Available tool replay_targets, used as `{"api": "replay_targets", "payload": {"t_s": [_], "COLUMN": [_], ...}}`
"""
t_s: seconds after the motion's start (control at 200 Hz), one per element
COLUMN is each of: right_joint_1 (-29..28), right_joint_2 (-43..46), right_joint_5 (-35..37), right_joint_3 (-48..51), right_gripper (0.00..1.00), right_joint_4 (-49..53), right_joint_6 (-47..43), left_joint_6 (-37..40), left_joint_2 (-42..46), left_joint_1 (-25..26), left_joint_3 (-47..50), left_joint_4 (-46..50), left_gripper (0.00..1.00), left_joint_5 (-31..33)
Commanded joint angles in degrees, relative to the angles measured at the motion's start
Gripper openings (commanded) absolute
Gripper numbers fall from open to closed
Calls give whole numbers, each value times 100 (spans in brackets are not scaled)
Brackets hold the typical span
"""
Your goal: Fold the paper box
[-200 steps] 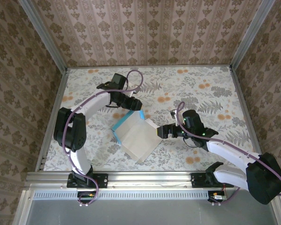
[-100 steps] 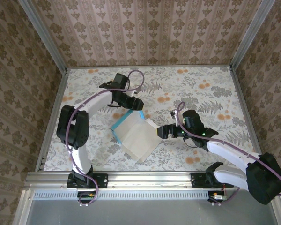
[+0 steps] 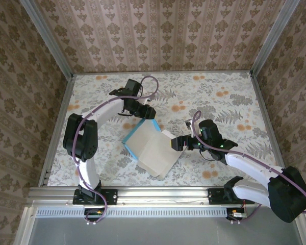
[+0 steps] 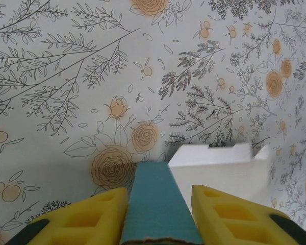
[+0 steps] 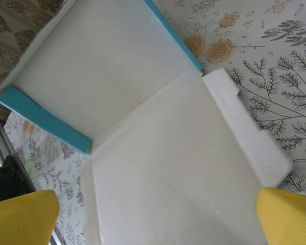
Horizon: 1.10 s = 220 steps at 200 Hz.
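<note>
In the middle of the worktop (image 3: 229,109), the paper box (image 3: 152,149) lies white side up between my claws. Its turquoise far flap (image 4: 160,204) sits between my left claw (image 3: 149,114) pads (image 4: 92,217). Pinched or not, I can't tell. My right claw (image 3: 175,143), jaws wide apart, faces the box's right edge, holding nothing.

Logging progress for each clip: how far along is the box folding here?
Done: the paper box has turquoise walls standing on its far half, white inside up. In hand: the left hand has a turquoise flap between its fingers; the right hand stands open over the white panel. Left: that panel and its tabbed flap look not yet folded.
</note>
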State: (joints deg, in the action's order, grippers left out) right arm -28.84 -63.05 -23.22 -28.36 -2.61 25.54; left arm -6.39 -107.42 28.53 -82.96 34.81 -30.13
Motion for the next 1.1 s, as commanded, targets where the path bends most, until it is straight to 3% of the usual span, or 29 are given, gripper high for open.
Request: {"api": "replay_targets", "payload": {"t_s": [0.0, 0.33, 0.52, 0.63, 0.755, 1.095], "right_joint_1": [36, 45, 80, 316, 494, 493], "right_joint_2": [45, 93, 701, 929, 960, 394], "right_joint_5": [-131, 85, 1335, 1550, 1365, 647], "right_joint_3": [32, -61, -559, -714, -590, -153], "right_gripper": [100, 99, 95, 94, 90, 71], "right_joint_4": [-39, 156, 1635, 2268, 2345, 1254], "right_joint_6": [13, 95, 242, 449, 875, 1452], "left_joint_6": [118, -80, -749, -994, -1211, -1619], "left_joint_2": [-43, 94, 398, 482, 548, 652], "left_joint_1": [38, -64, -388, -492, -590, -630], "left_joint_3": [-132, 194, 1014, 1358, 1626, 2015], "left_joint_4": [252, -12, -993, -1376, -1675, -2169], "left_gripper": [37, 34, 35, 35, 35, 35], "left_joint_5": [-67, -224, -393, -471, -486, -494]}}
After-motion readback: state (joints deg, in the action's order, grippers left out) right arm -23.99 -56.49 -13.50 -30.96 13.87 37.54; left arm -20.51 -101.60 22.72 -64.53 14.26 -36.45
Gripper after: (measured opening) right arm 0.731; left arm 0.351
